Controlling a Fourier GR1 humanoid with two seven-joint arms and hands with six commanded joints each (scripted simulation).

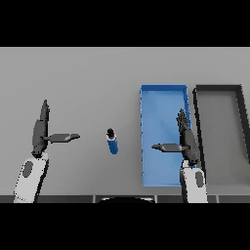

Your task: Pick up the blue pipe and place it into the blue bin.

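Grey bench seen from above. The blue pipe, dark-capped at its far end, lies on the bench between the two arms, just left of the blue bin and apart from it. A dark grey bin stands just beside the blue bin on its right. Left robot hand: fingers straight, thumb out toward the pipe, holding nothing. Right robot hand: over the blue bin's right wall, likewise open and empty.

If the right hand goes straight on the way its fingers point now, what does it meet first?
Probably nothing: the right hand hovers over the blue bin, fingers pointing toward its far wall; height is unclear, so it may pass above.
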